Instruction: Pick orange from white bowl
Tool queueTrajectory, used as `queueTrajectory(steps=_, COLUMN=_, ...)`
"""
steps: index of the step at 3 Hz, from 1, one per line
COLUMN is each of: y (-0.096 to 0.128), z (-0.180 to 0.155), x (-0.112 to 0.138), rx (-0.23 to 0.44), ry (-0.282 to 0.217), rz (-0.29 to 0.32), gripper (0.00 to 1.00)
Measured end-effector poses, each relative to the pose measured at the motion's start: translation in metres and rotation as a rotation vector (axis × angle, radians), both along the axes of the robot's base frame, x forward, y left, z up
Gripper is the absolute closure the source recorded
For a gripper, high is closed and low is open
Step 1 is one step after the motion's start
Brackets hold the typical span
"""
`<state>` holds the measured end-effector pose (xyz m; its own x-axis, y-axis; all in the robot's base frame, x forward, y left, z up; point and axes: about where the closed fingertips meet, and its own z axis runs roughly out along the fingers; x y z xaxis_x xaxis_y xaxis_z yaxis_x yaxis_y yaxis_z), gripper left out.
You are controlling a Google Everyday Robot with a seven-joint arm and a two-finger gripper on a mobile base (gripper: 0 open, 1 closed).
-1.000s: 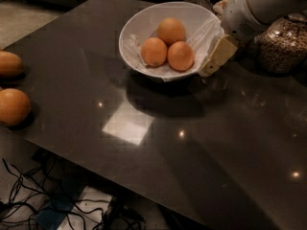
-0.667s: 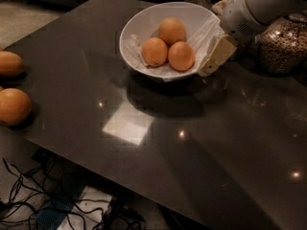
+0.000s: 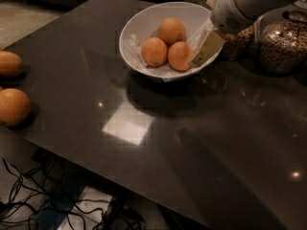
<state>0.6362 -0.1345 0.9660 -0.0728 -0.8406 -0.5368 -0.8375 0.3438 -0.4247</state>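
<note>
Toward the far side of the dark table (image 3: pixel 201 147), seen from the single camera view, sits the white bowl (image 3: pixel 132 35), wide and round, with a crinkled white paper lining (image 3: pixel 165 74) showing along its near rim; three oranges lie inside it, bunched together and touching: the far orange (image 3: pixel 171 30) at the back, the left orange (image 3: pixel 154 51) and the right orange (image 3: pixel 180 55) in front of it; the arm (image 3: pixel 244 4), white and bulky, comes in from the upper right corner and slants down over the bowl's right rim; the gripper (image 3: pixel 202 54) (a cream, wedge-shaped tip is all that shows of it) is above the bowl at its right side, higher than the right orange, not touching it; how far it is parted, and whether it has hold of anything, I cannot tell; all three oranges rest in the bowl, none lifted; behind and to the right of the bowl stand two glass jars of grains, the nearer jar (image 3: pixel 235 44) partly hidden by the arm, the larger jar (image 3: pixel 283 47) further right; a pale square reflection (image 3: pixel 127 123) lies on the tabletop in front of the bowl; at the left edge of the view two more oranges show, the upper one (image 3: pixel 9 63) and the lower one (image 3: pixel 14 106); what they rest on I cannot tell; dark cables (image 3: pixel 19 195) tangle on the floor under the table's near edge.
</note>
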Motion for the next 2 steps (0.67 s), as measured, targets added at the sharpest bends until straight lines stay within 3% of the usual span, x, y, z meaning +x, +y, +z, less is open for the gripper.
queueTrajectory(steps=1, y=0.0125, z=-0.009, x=0.0264, rx=0.024, ry=0.007, rz=-0.003, gripper=0.0)
queueTrajectory(steps=2, y=0.0172, z=-0.014, x=0.0321, rx=0.019, ry=0.011, rz=0.0, gripper=0.0)
